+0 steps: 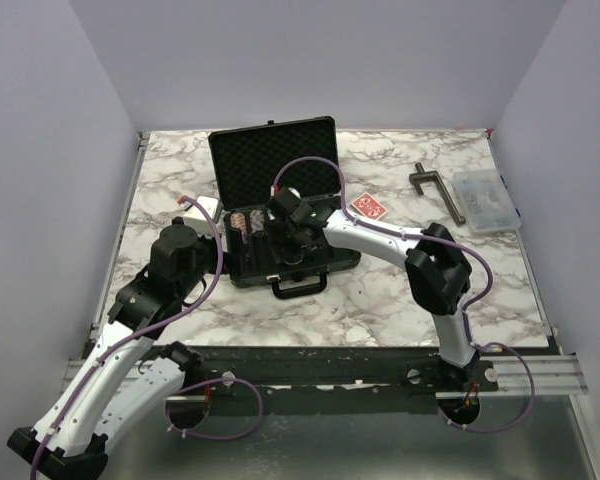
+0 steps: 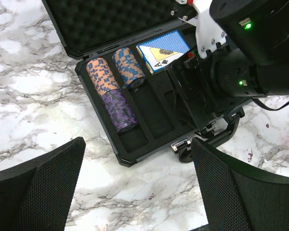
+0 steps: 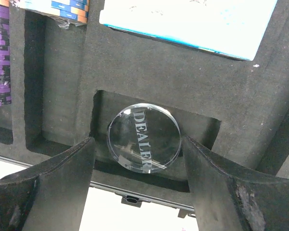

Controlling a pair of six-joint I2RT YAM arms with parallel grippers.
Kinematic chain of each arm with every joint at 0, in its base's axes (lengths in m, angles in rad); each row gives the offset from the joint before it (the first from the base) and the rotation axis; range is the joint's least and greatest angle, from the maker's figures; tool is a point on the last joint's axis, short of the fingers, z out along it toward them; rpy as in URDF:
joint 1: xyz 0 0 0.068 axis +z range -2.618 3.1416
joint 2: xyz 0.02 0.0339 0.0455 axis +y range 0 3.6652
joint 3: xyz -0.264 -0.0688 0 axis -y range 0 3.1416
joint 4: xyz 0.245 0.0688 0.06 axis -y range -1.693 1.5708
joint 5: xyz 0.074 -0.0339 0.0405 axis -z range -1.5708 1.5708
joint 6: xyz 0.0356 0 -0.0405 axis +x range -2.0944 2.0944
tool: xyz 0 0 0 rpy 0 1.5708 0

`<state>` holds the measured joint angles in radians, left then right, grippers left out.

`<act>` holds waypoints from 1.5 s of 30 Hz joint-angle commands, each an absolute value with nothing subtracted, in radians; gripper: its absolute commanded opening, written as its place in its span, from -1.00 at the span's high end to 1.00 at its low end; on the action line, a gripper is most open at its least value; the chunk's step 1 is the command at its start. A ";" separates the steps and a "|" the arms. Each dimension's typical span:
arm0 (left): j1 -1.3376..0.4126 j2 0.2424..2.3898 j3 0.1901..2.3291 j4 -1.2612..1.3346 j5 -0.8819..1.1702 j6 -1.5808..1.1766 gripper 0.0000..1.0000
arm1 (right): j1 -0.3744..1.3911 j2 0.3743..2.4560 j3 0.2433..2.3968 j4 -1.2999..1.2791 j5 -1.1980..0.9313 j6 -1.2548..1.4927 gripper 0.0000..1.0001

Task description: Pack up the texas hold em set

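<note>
The case [image 2: 156, 120] is laid open on the surface [image 1: 380, 290] just ahead of the arms, its lid [image 1: 275, 160] propped back so that the foam tray can be reached from above. Three chip stacks are laid on their sides in the long slots, which stops them rolling. An orange stack [image 2: 102, 77] and a purple stack [image 2: 118, 111] are set end to end in the left slot, and a blue stack [image 2: 128, 67] is at the far end of the next. The blue deck [image 2: 163, 48] is seated in its pocket at the back.

The dealer button [image 3: 143, 137] is seen in the small recess near the handle [image 1: 298, 287], seemingly tilted, with the right claw [image 3: 137, 140] spread to either side of it. A gap shows at one finger, so the button is judged released, not gripped.

The left claw [image 2: 137, 149] is held wide apart and empty above the near-left part of the case (out of the way, it seems, of the right arm's work).

The red deck [image 1: 368, 207] lies on the surface just right of the lid, outside the case. It is judged to be what has yet to be packed before the lid can be shut.
</note>
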<state>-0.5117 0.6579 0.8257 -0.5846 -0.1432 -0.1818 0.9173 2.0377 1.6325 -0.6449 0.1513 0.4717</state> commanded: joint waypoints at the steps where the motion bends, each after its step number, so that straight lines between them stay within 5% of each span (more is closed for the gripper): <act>1: -0.509 0.647 0.818 -0.574 -0.155 -0.173 -0.81 | 0.945 2.082 1.670 -0.702 0.234 0.473 -0.47; 14: -0.509 0.645 0.818 -0.575 -0.155 -0.173 -0.82 | 0.967 2.108 1.695 -0.746 0.322 0.468 0.11; 45: -0.509 0.648 0.816 -0.575 -0.161 -0.173 -0.82 | 0.892 2.301 2.148 -0.815 0.405 0.368 0.15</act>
